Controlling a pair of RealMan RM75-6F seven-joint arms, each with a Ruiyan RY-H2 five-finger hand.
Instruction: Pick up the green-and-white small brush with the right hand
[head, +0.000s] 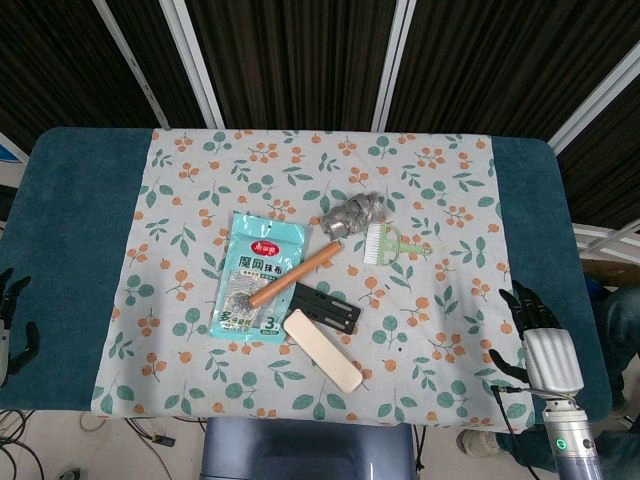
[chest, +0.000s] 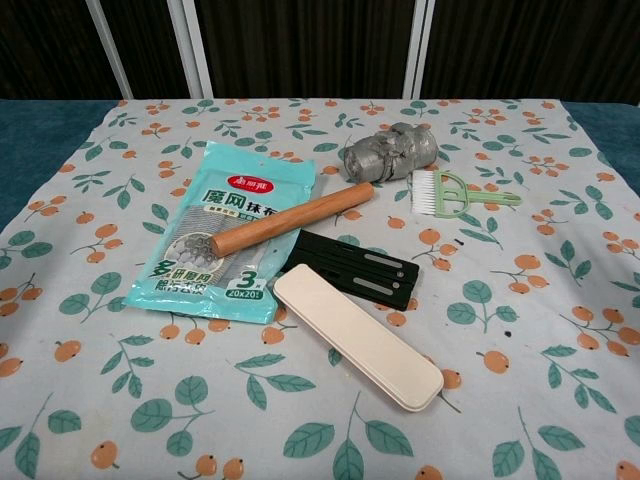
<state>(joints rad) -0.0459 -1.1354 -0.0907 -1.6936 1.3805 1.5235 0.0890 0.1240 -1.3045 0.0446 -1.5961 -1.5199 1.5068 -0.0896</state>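
I am looking down from the head camera at a table (head: 70, 250) with a dark teal cover, overlaid by a white cloth (head: 200, 180) printed with orange fruit and green leaves. I will use the wooden rolling pin (head: 295, 273), which lies diagonally near the middle of the cloth, as my landmark.

The green-and-white small brush (head: 385, 243) lies flat on the cloth just beyond the pin's far end and to its right, white bristles toward the pin, pale green handle pointing away to the right. In the chest view the brush (chest: 448, 193) sits to the right of the pin's upper end, apart from it. Nothing is touching it.

A crumpled grey lump (head: 356, 213) that looks like foil or steel wool sits just past the pin's far end, beside the brush's bristles. The pin's near end rests on a teal packet of cleaning cloths (head: 258, 278) with printed Chinese text. A black flat slotted piece (head: 327, 308) lies just on the near side of the pin, and a cream oblong case (head: 322, 349) lies nearer still, overlapping the black piece's edge.

My right hand (head: 528, 320) is at the right edge of the table, well apart from the pin and the brush, holding nothing, dark fingers spread apart. My left hand (head: 12, 318) is at the far left edge, only partly in frame, also holding nothing, fingers apart. Neither hand shows in the chest view.
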